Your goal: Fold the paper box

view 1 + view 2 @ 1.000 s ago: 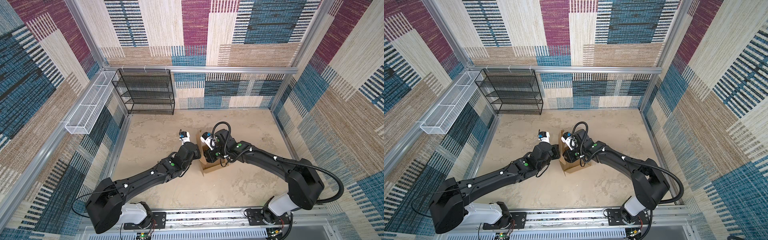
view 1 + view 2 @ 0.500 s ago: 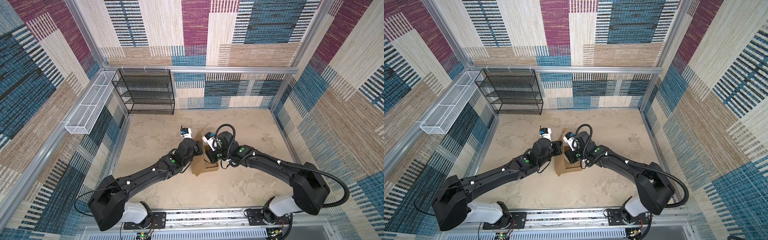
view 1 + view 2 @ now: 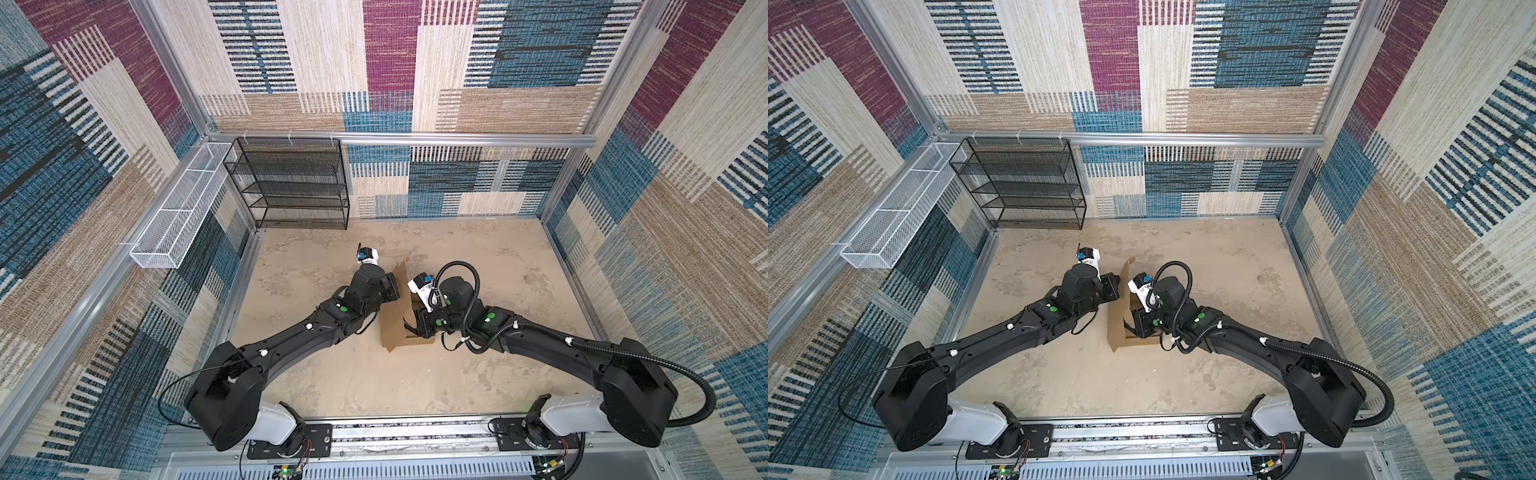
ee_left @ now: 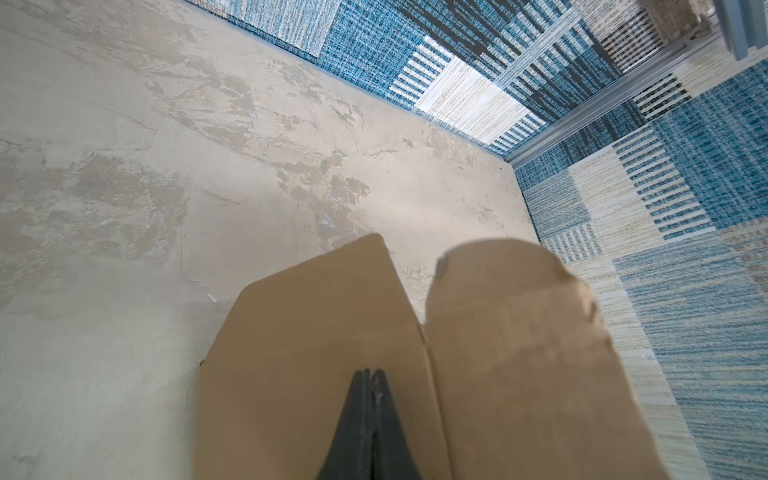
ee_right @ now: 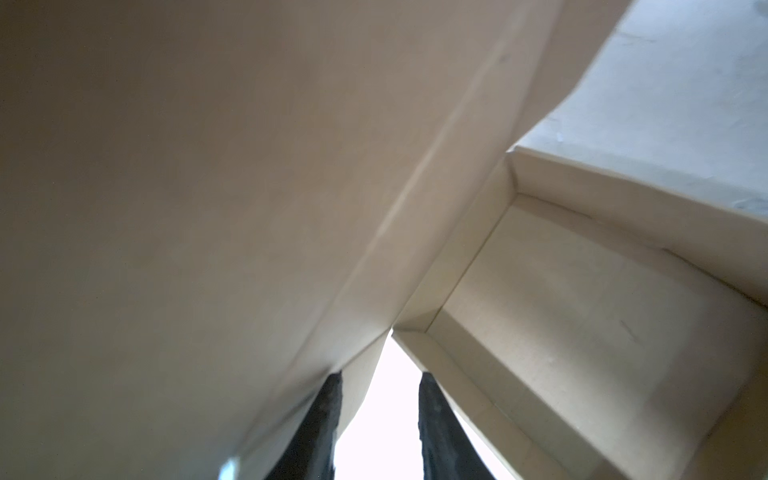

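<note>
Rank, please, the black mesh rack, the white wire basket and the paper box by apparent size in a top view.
1. black mesh rack
2. white wire basket
3. paper box, partly hidden by the arms

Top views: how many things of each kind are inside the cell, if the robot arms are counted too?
Cardboard box: 1
Black shelf rack: 1
White wire basket: 1
Robot arms: 2
Total: 5
</note>
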